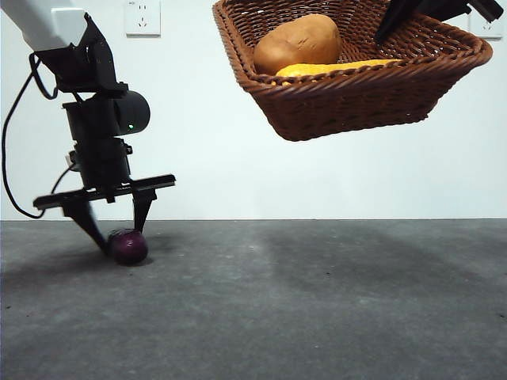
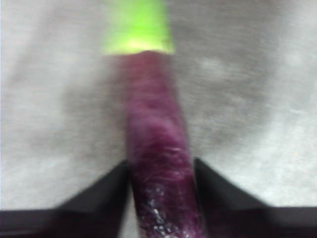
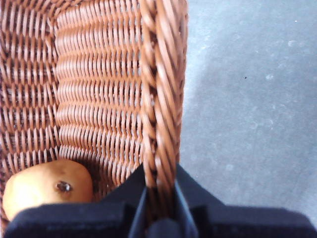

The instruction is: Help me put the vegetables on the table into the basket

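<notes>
A dark purple vegetable [image 1: 127,246] with a green stem end lies on the table [image 1: 317,301] at the left. My left gripper [image 1: 123,237] stands over it, and in the left wrist view its jaws are closing in on both sides of the purple vegetable [image 2: 153,114]. The brown wicker basket [image 1: 356,103] hangs in the air at the upper right. My right gripper [image 1: 396,20] is shut on its braided rim [image 3: 161,99]. Inside the basket lie a tan potato [image 1: 297,43], also seen in the right wrist view [image 3: 44,188], and a yellow-orange piece [image 1: 333,69].
A white wall with a socket [image 1: 142,16] backs the scene. A black cable [image 1: 9,158] loops down beside the left arm. Grey table [image 3: 247,99] shows under the raised basket.
</notes>
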Tool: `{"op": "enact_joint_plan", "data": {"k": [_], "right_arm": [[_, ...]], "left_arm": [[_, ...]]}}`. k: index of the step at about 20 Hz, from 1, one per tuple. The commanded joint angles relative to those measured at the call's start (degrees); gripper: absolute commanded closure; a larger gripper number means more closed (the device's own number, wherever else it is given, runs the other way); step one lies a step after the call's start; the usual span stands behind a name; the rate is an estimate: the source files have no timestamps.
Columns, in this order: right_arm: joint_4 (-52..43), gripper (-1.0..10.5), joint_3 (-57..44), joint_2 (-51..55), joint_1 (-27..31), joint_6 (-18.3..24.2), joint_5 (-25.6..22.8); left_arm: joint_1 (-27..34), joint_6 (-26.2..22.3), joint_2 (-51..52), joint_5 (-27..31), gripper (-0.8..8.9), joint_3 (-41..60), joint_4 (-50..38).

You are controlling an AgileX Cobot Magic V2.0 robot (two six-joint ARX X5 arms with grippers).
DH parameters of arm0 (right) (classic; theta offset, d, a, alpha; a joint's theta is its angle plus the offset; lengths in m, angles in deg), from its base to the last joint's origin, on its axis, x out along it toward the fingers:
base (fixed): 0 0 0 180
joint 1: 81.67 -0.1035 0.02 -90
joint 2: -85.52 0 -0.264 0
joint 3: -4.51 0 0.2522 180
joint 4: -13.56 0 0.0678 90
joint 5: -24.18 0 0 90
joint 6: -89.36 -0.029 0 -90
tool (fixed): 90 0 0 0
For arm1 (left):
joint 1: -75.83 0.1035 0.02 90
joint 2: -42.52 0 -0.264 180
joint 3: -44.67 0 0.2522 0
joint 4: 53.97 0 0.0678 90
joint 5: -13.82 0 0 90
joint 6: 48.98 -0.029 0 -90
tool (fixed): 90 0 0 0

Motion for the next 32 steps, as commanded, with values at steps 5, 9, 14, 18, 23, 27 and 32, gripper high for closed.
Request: {"op": "enact_joint_plan", "data": {"k": [5, 9, 14, 18, 23, 27, 32], "right_arm": [[0.1, 9.6, 0.7, 0.4, 0.0, 0.3, 0.4], [2.0, 9.6, 0.7, 0.0, 0.0, 0.3, -2.6], [3.8, 9.6, 0.6, -4.9, 0.0, -1.6, -5.0], [2.7, 9.6, 0.2, -11.4, -0.9, -5.3, -3.2], [-6.3, 9.6, -5.1, -14.3, -4.2, -13.2, -0.7], [-11.6, 9.6, -7.9, -14.3, -8.5, -17.4, -1.0], [-13.7, 9.6, -7.9, -14.3, -9.2, -19.3, -1.1]], "left_arm": [[-1.2, -6.1, -0.4, -3.4, 8.21, 0.3, -3.2], [-0.5, -15.9, 5.3, -3.4, 8.21, 0.3, -2.9], [1.2, -25.5, 20.6, -7.6, 8.22, 0.3, -3.4], [1.2, -27.9, 32.8, -16.8, 8.21, 0.3, -3.1], [-5.7, -27.5, 39.1, -24.2, 8.22, 2.5, -1.8], [-15.4, -17.6, 39.1, -25.6, 8.22, 13.1, -15.0], [-17.8, -5.9, 35.7, -24.2, 8.22, 24.5, -27.5]]}}
